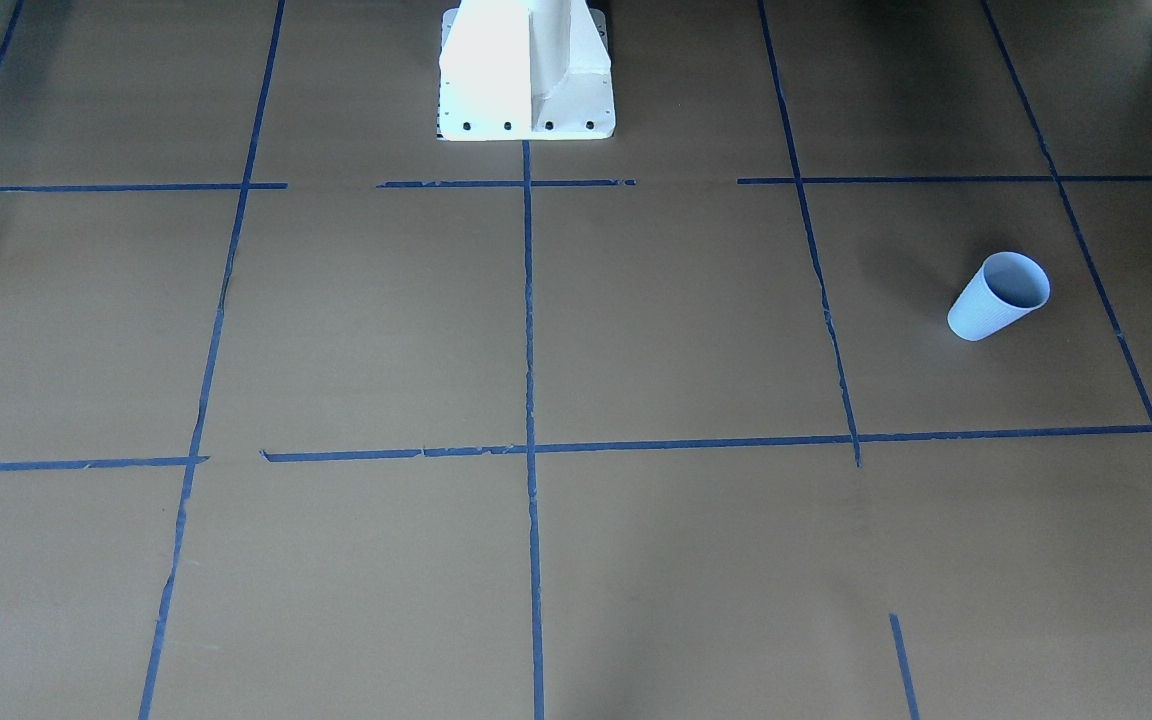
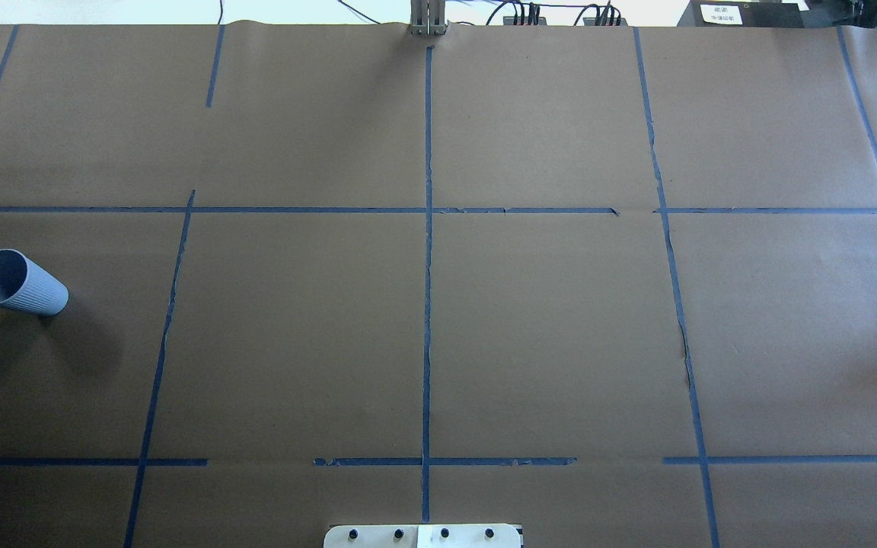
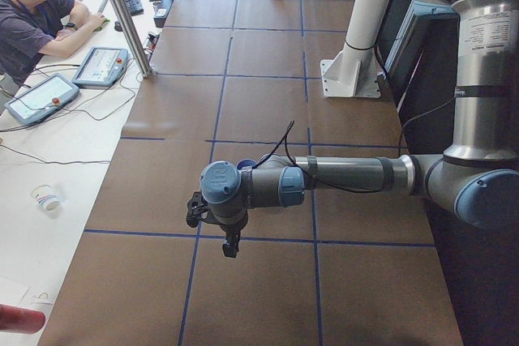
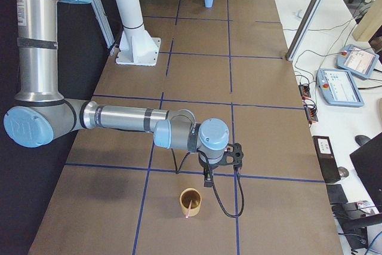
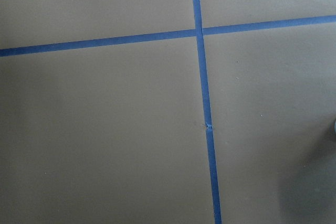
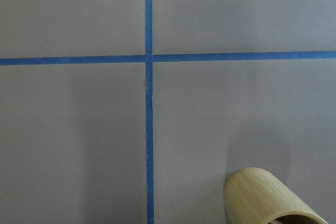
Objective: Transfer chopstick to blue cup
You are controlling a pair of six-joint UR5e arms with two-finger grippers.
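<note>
The chopstick point(image 4: 189, 209) stood in a tan bamboo cup point(image 4: 191, 200) at my right end of the table point(image 2: 545, 342), a thin pink sliver leaning against the rim; little of it showed. My right gripper point(image 4: 207, 178) hung just beside that cup, above the paper, pointing down; only the side view caught it, so I could not tell whether its fingers were spread or pressed together; its wrist camera saw only the bamboo cup's wall point(image 6: 268, 198) low in the corner and no fingertip. The blue cup point(image 2: 16, 283) stood upright at the far left end, well apart from the chopstick, with nothing in it that I could see. My left gripper point(image 3: 231, 249) hovered over the paper near that end; again I could not tell its state.

Nothing was held yet, as I judged it; the pick had not begun. The risks I saw: the sliver was so thin that a pinch slightly off line would close on air, or catch the bamboo rim and tip that cup; the two cups sat so far apart that a hand-over between my arms seemed likely, and a stick gripped near one end could swing or slip there; the blue cup looked light, so a stick lowered against its rim or wall could topple it.
</note>
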